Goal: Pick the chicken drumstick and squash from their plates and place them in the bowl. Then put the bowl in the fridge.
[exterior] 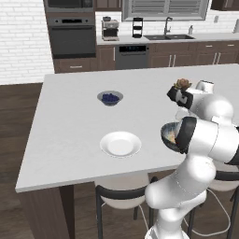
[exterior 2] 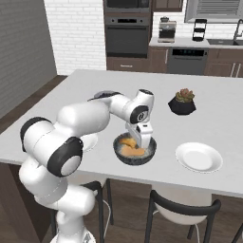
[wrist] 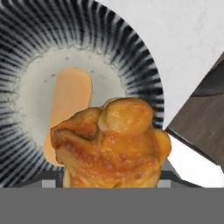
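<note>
**Drumstick held over the bowl**

The gripper (exterior 2: 141,140) hangs low in the bowl (exterior 2: 150,153), near the worktop's front edge, its jaws clamped on the chicken drumstick (wrist: 111,142). The squash (wrist: 65,111) lies on the bowl's floor. Two white plates (exterior 2: 199,157) (exterior: 120,144) sit empty along the same edge.

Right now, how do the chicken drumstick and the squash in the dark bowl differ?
The chicken drumstick is lumpy and glossy golden-brown; the squash is a smooth, flat-coloured pale orange oblong. The drumstick sits nearest the end effector, looming large in the hand view, while the squash lies flat on the bowl's floor behind it, its lower part hidden by the meat. Both sit over the pale inside of the same ribbed bowl.
</note>
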